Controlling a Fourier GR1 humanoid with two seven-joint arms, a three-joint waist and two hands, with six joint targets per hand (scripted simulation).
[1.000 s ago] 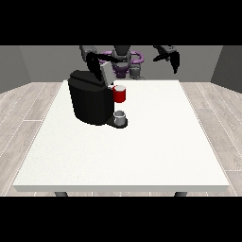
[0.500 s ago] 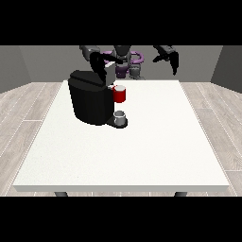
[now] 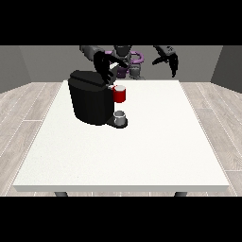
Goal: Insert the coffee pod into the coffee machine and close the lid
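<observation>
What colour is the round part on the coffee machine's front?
Red, seen in the front view.

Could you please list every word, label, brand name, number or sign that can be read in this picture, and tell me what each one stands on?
There are none: no readable text shows in the front view.
The black coffee machine shows no lettering or brand mark.
The red part at its front and the small grey cup below it bear nothing legible.
The white table carries no markings.
</observation>
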